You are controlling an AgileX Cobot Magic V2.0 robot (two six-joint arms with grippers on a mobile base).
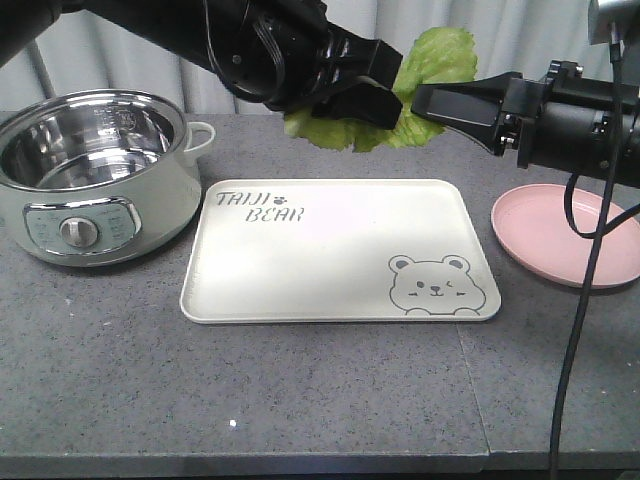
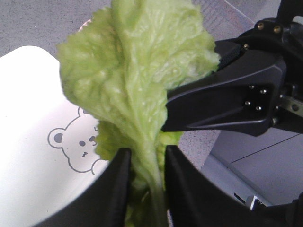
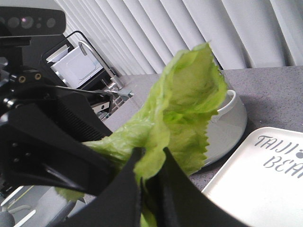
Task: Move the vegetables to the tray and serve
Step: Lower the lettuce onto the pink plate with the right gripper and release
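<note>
The vegetables are one crinkly green lettuce leaf (image 1: 440, 55), held in the air above the far edge of the cream tray (image 1: 340, 250). My left gripper (image 1: 385, 95) comes in from the left and is shut on the pale stem (image 2: 147, 156). My right gripper (image 1: 420, 102) meets it from the right, shut on a fold of the leaf (image 3: 150, 156). In the left wrist view the leaf (image 2: 137, 71) fans upward, with the right fingers (image 2: 227, 99) pressed against its side. Nothing lies on the tray with its bear face (image 2: 75, 142).
A steel-lined electric pot (image 1: 95, 175) stands left of the tray. A round pink plate (image 1: 570, 235), with nothing on it, sits to the tray's right. A black cable (image 1: 580, 330) hangs from the right arm over the table's right front. White curtains close the back.
</note>
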